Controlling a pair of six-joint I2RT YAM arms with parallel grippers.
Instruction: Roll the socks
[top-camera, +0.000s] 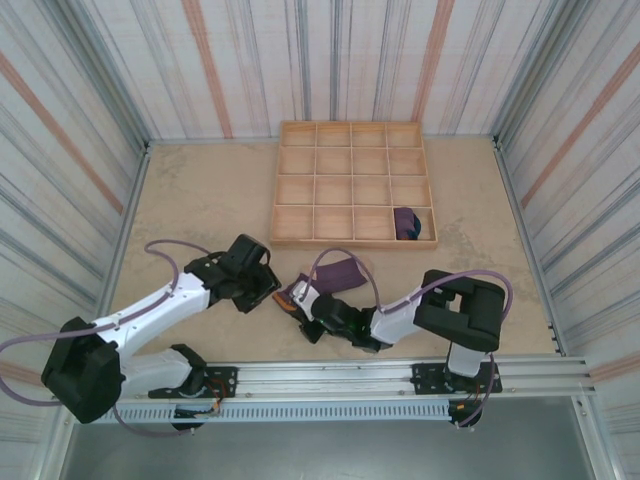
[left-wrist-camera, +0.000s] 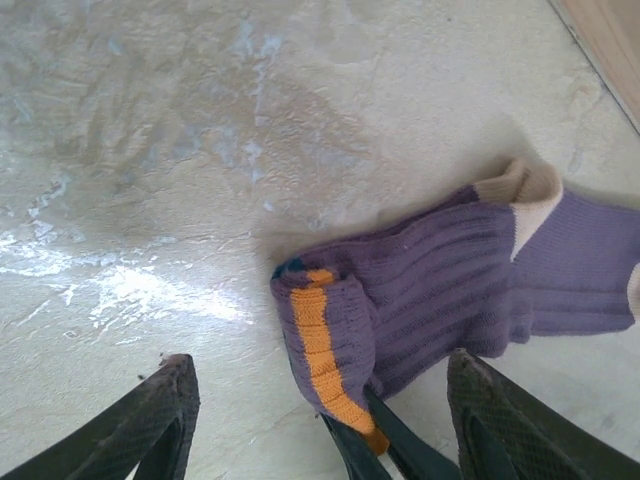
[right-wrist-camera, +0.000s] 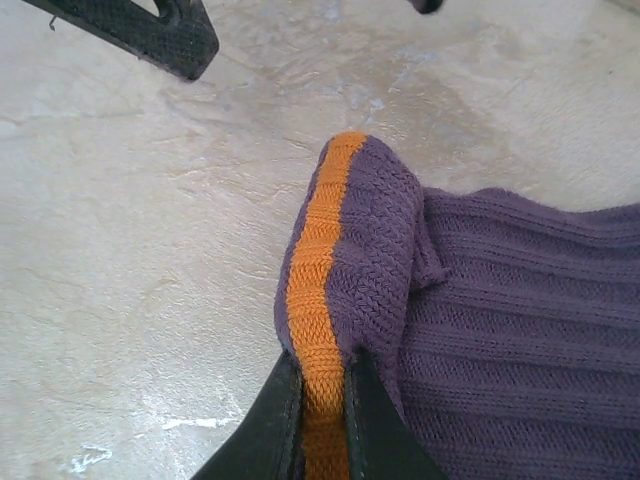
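Well, tray near-right compartment holds rolled socks.

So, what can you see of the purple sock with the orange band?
The purple sock is ribbed knit, with an orange band at one end. That end is folded back over the body, like a first turn of a roll. It lies on the beige table, near the wooden tray. The right gripper is shut on the orange band. A cream-edged purple part adjoins it; whether it is the same sock I cannot tell.
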